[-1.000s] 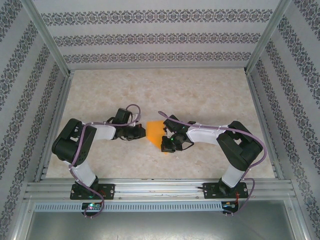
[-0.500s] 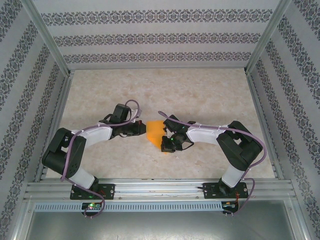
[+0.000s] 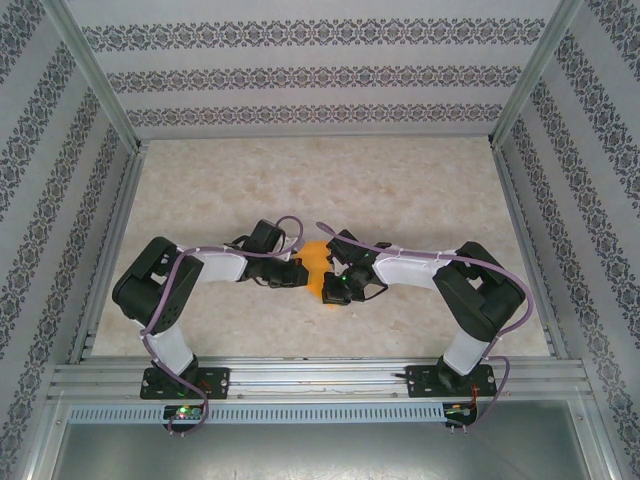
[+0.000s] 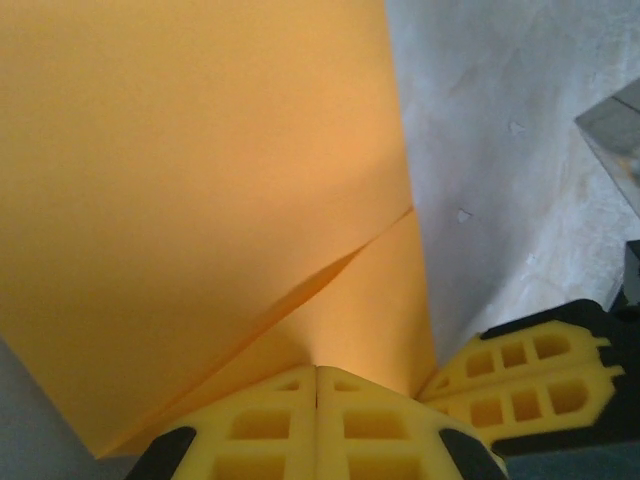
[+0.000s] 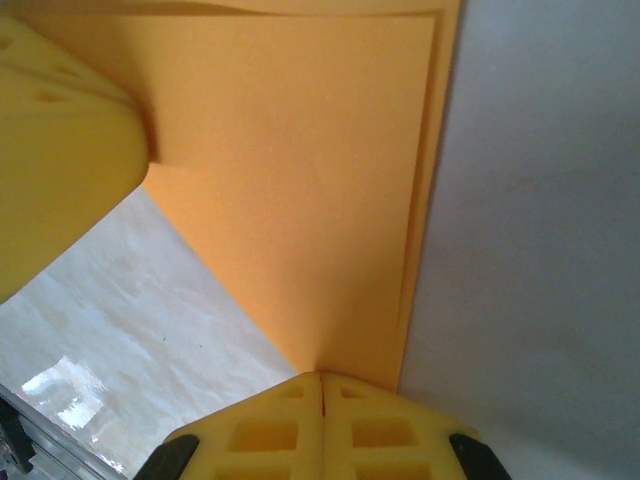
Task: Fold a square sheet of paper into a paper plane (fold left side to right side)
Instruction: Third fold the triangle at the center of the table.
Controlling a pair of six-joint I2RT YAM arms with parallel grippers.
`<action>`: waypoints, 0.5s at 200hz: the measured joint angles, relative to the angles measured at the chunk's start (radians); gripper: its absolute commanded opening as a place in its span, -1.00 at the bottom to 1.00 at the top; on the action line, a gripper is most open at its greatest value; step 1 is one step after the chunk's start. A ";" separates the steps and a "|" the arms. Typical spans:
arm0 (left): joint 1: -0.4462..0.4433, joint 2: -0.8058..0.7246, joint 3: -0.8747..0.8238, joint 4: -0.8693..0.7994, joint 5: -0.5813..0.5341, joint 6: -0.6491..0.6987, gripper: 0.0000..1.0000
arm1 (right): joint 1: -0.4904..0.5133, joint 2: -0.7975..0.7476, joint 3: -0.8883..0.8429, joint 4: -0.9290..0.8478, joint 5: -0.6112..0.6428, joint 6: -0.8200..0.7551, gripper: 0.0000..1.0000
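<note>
Orange square sheet of paper [image 3: 317,257] lies on worktop [image 3: 420,190] between both arms, folded layers showing. Left gripper [image 4: 317,372]: jaws closed, tips touching the sheet. Right gripper [image 5: 321,378]: same. Since earlier, left gripper has shifted right onto the sheet; right gripper unmoved.

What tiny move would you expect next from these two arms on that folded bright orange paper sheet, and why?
Probably the left gripper should slide its closed tips along the fold edge to press it flat, with the right gripper anchoring. Both grippers are shut, tips at the bright orange paper sheet, and that edge looks slightly lifted, casting a shadow.
</note>
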 measured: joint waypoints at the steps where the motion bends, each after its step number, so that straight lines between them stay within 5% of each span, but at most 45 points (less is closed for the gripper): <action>1: 0.000 0.001 0.000 0.000 -0.001 0.000 -1.00 | 0.000 0.000 0.000 0.000 0.000 0.000 -1.00; 100: -0.002 0.028 0.029 -0.014 -0.018 0.000 -1.00 | 0.000 0.001 0.010 -0.004 -0.013 0.013 -1.00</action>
